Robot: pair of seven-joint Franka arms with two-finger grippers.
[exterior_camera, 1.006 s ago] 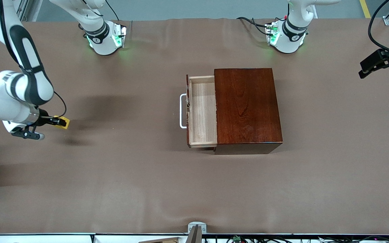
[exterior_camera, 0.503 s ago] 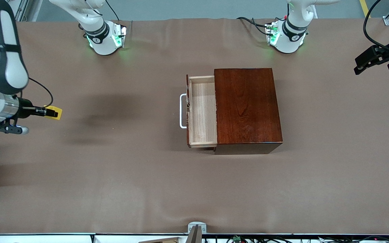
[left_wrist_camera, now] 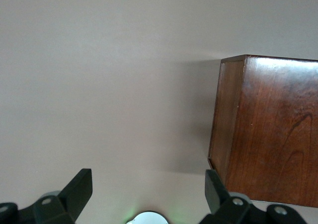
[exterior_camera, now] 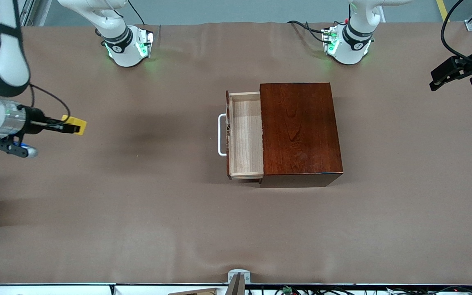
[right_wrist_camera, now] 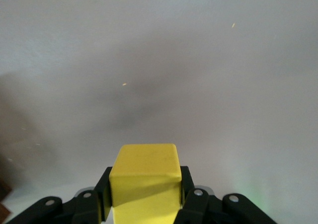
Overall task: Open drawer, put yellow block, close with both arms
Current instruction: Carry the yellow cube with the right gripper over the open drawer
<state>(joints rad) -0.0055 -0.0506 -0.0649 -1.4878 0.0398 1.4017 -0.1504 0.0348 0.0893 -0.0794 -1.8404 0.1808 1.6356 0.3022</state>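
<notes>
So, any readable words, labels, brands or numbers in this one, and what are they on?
None can be read.
Round dark marks on the arm bases: too small to read.
The box, drawer, yellow block, left gripper and right gripper: no text visible.

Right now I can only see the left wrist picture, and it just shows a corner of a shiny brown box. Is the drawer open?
Observer: Yes. The drawer is pulled out of the box toward the right arm's end of the table, and its tray has nothing in it.
Operator: Where's the yellow block?
Observer: The right end effector is shut on the yellow block, up over the table at the right arm's end, not yet over the drawer.
Operator: And where's my arm?
Observer: The left end effector hangs open over the table's edge at the left arm's end, waiting.
</notes>
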